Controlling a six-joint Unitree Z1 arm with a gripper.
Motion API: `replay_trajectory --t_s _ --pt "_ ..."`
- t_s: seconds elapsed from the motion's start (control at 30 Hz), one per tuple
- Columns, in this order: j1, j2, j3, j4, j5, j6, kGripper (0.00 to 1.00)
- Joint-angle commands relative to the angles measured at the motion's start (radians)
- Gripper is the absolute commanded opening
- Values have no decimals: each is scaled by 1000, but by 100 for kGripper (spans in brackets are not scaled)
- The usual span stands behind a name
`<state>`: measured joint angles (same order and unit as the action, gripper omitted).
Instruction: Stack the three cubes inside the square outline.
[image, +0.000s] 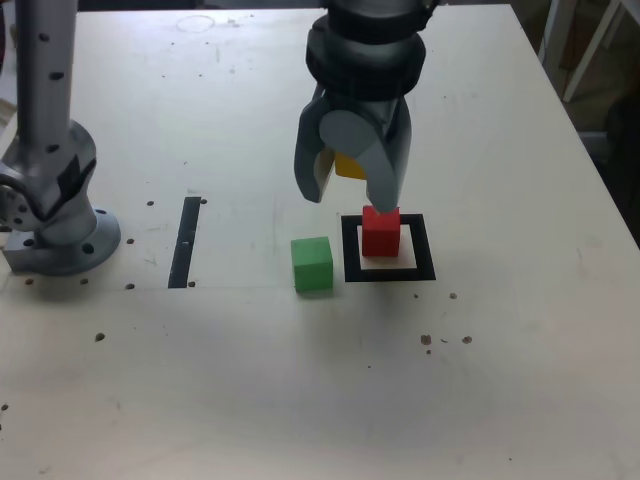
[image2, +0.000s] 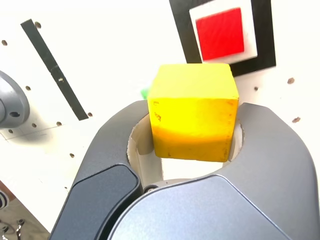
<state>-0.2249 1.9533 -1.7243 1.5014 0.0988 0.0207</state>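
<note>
The gripper sits in the upper centre of the exterior frame, raised off the table and clamped on the yellow cube; the wrist view confirms the yellow cube seated between the two dark jaws, filling the middle of that frame. Directly below the jaw tips in the exterior view, the red cube stands inside the square outline, at centre frame, resting on the white centre. From the wrist camera the red cube lies flat within the square outline, with white margin showing on the visible sides. The green cube rests on the table just beside the outline, toward the exterior view's left, not touching it. Further toward the exterior view's left lies a narrow black strip, and the arm base occupies the left edge.
</note>
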Motion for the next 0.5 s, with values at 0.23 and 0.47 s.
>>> replay_trajectory --t_s 0.23,0.47 --pt "33 54 -24 -8 -17 43 29" --pt "43 77 -15 -37 -27 68 29"
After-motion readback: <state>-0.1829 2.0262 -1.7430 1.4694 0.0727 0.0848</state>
